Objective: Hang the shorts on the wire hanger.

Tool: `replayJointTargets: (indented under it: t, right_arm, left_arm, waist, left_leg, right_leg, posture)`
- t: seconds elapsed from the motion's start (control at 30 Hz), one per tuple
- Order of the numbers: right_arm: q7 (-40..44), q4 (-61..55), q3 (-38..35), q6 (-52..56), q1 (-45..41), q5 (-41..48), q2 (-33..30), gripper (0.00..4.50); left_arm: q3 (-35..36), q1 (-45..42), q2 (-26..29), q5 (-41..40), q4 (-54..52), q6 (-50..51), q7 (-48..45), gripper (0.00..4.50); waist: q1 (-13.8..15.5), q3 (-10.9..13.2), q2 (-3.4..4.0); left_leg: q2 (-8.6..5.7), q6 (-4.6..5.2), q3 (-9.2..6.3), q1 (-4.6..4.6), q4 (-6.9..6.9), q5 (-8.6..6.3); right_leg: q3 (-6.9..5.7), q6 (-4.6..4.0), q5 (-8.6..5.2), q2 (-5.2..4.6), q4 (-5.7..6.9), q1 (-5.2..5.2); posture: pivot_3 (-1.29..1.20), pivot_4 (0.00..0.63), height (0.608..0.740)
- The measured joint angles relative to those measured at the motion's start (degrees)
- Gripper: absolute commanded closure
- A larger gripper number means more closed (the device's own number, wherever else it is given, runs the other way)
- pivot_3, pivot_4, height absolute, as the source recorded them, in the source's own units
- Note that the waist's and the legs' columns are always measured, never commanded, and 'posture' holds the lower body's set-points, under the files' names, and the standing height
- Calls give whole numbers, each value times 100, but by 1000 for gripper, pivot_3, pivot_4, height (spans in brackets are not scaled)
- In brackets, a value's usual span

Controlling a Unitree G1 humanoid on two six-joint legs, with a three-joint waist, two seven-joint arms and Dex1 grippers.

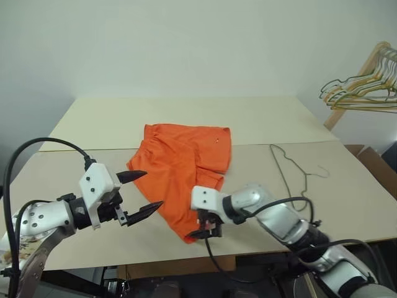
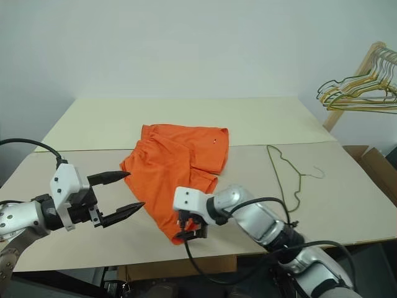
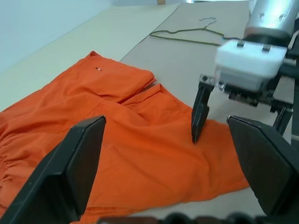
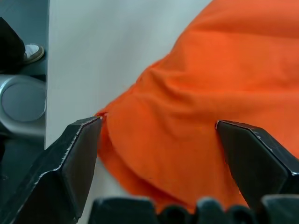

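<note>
Right gripper [image 1: 203, 232] spread wide over the near hem of the bright orange fabric shorts [image 1: 183, 169] — nothing held. Left gripper [image 1: 141, 194] hovers, fingers released too. Risk: pinching one layer only, so the cloth bunches before reaching the thin grey wire hanger [image 1: 290, 168].

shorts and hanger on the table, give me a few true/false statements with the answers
1. The shorts lie flat on the table. True.
2. The wire hanger is threaded through the shorts. False: it lies apart from them, on the table to their right.
3. The right hand is open above the shorts' near edge. True.
4. The left hand is clamped on the shorts. False: it is open, beside them, holding nothing.
5. More hangers hang at the far right. True.
</note>
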Motion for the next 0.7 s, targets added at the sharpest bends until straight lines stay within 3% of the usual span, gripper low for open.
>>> replayJointTargets:
  t: [0.13, 0.43, 0.6, 0.7]
  right_arm:
    - [-255, 428, 119, -178, -57, -285, 254, 1184]
    - [-301, 634, 79, -602, -79, -509, 71, 4278]
    - [129, 651, -230, -1217, -7, -490, -704, 4398]
    - [695, 723, -554, -2108, 23, -381, -1363, 4398]
  left_arm:
    - [-65, -46, -1, 96, 20, -124, 13, 0]
    - [-374, -126, -95, 289, 135, -383, 53, 0]
    - [-498, -254, -109, 368, 336, -531, 51, 0]
    - [-625, -323, -119, 430, 431, -590, 35, 0]
  waist:
    - [-48, -3, 0]
    - [-41, -2, 2]
    - [-52, -1, 1]
    - [-64, 2, 6]
  left_leg:
    - [-3, -16, 4, 24, -17, 8]
    - [-2, -68, 10, 67, -58, 18]
    - [0, -45, 8, 64, -58, 27]
    - [-1, -39, 7, 61, -60, 25]
  right_leg:
    - [3, 0, 0, 3, 0, 12]
    - [10, -26, -16, 3, 32, 17]
    - [14, -26, -16, 0, 28, 13]
    - [13, -26, -17, 3, 19, 11]
  posture:
    - [216, 0, 740]
    - [196, 0, 740]
    - [174, 0, 740]
    - [161, 0, 740]
